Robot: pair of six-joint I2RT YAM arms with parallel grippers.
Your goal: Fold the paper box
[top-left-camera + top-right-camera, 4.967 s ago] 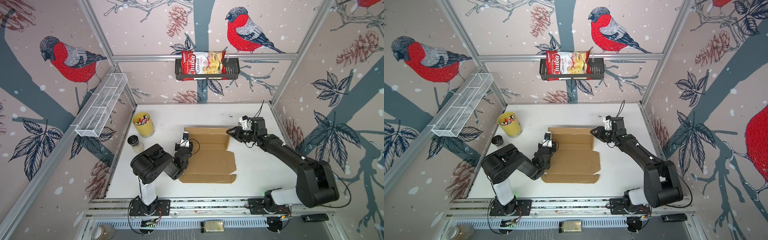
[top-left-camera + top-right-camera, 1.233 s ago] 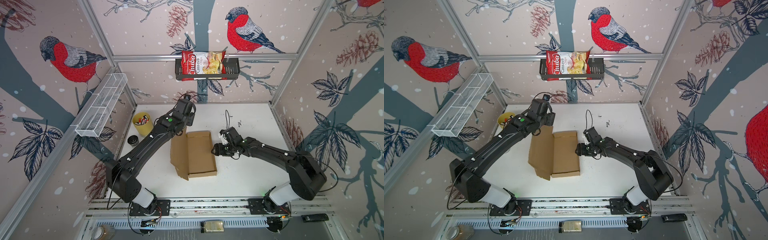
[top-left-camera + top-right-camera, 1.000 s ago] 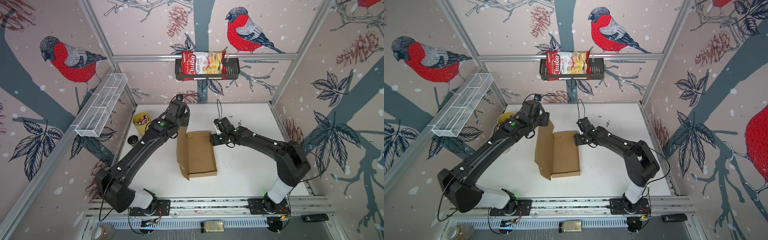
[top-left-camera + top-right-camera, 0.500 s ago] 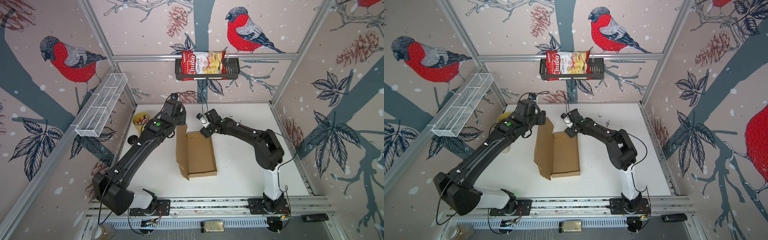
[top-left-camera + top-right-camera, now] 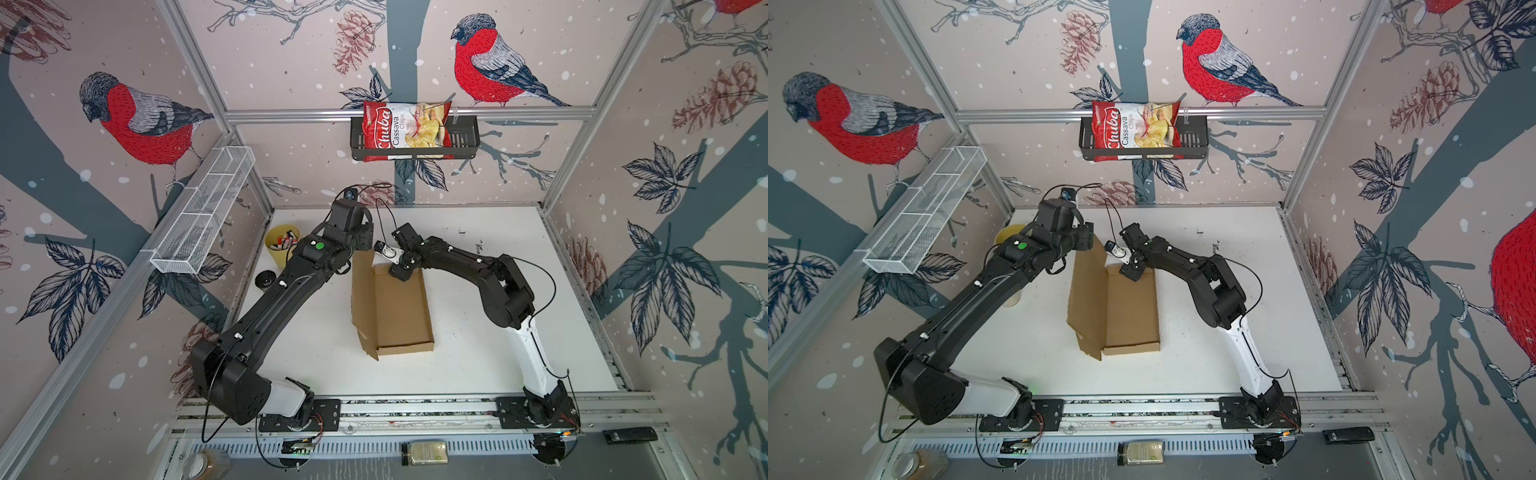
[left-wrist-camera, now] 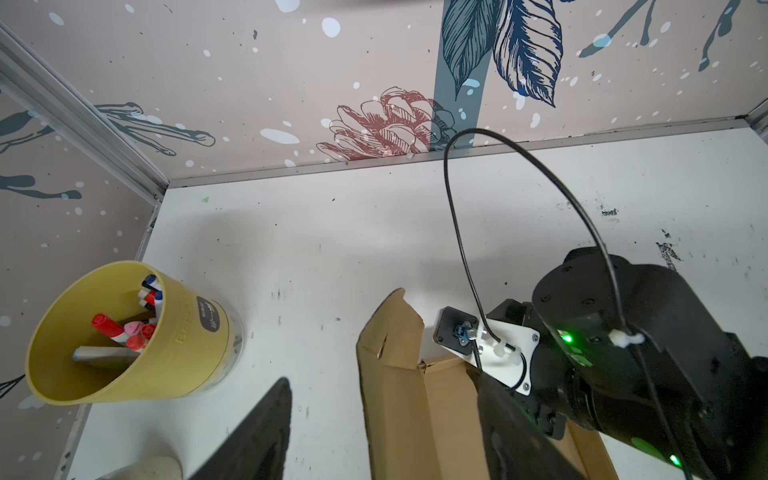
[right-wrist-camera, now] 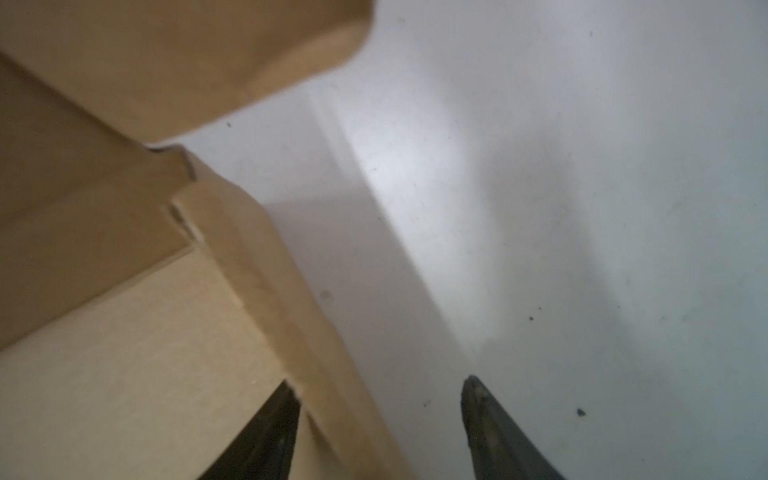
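Brown corrugated cardboard, unprinted: the paper box (image 5: 401, 316) is lying in the middle of the white table (image 5: 498, 340). Its base is resting flat, a low wall is standing folded up at the near end, and one long side panel is standing upright along the edge facing the left arm, as both top views show. On the left gripper (image 6: 382, 382), the fingers (image 6: 257, 432) are standing wide apart and hovering well above the box, with no cardboard between them, so nothing is being clamped. On the right gripper (image 7: 378, 382), the fingers are also standing apart, straddling the short wall at the box's far end; one finger (image 7: 274, 428) is sitting over the base just beside the cardboard, and its partner is hanging over bare table. Obstructions: the right arm's wrist (image 6: 615, 357), with its white camera bracket and looping black cable, is crowding in just beside the left gripper, and the upright panel is standing between the two arms. Surroundings: a yellow cup (image 5: 281, 249) holding markers is sitting near the far left corner, just beside the left arm; a small black round item (image 5: 266, 278) is lying near it; a white wire basket (image 5: 203, 212) is hanging on the left wall; a black basket (image 5: 467, 139) on the back wall is carrying a red chips bag (image 5: 399, 131).
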